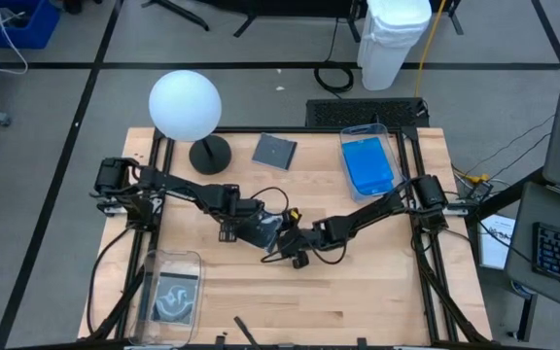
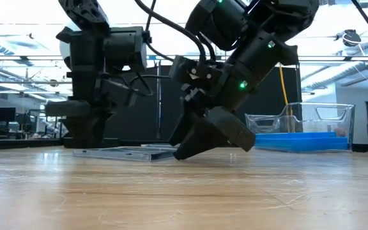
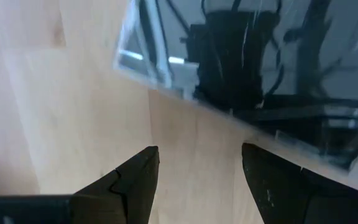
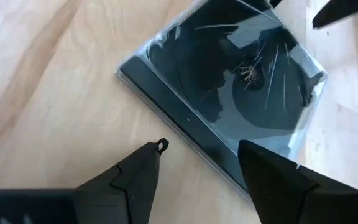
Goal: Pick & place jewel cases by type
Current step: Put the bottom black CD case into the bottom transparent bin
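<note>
- Starting at your left, you have a clear bin (image 1: 171, 288) at about 7 o'clock on the table, with a dark case (image 1: 175, 296) lying flat inside it.
- Next comes the white globe lamp (image 1: 185, 104) at 11 o'clock, and just past it a loose grey case (image 1: 274, 151) lies flat near 12 o'clock, well apart from both arms.
- Your left gripper (image 1: 233, 228) sits low near the table's centre with its fingers (image 3: 135, 180) spread wide and nothing between them.
- The case that matters now is the dark case (image 4: 229, 93) lying flat at the centre, between the two grippers; in the low view it shows as a thin slab (image 2: 133, 152) on the wood.
- From the left fingers it lies just ahead, one edge running slantwise across their line, with bare wood between tips and edge.
- Your right gripper (image 1: 295, 255) comes in tilted from 3 o'clock, also spread open and empty, and one long edge of the case crosses slantwise just ahead of its tips.
- You could call either arm near, but the right one looks closer to that edge.
- I judge the case lies too flat for a plain pinch, so you need a lifted edge, and the two wrists crowd each other.
- Farthest right, at 1 o'clock, a second clear bin (image 1: 389, 141) already holds blue cases (image 1: 369, 165).
</note>
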Controlling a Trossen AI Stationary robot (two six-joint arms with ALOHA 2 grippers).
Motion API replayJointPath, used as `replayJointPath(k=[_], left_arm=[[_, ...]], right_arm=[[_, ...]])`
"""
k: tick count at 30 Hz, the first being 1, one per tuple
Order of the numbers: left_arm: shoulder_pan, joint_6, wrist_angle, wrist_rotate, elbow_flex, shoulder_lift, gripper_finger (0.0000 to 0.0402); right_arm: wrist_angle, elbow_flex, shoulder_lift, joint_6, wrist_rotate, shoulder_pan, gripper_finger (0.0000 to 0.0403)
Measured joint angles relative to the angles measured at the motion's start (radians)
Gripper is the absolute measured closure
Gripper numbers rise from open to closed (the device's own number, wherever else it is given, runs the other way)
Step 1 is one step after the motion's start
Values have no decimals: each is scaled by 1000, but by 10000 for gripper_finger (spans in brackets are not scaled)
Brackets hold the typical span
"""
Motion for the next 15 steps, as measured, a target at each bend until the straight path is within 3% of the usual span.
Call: replayJointPath(k=[9, 15], left_arm=[[-4, 11, 85, 39, 0, 41, 165], [-5, -1, 86, 40, 2, 52, 165]], right_arm=[[46, -4, 0, -11, 31, -47, 193], [140, -10, -1, -199, 210, 11, 193]])
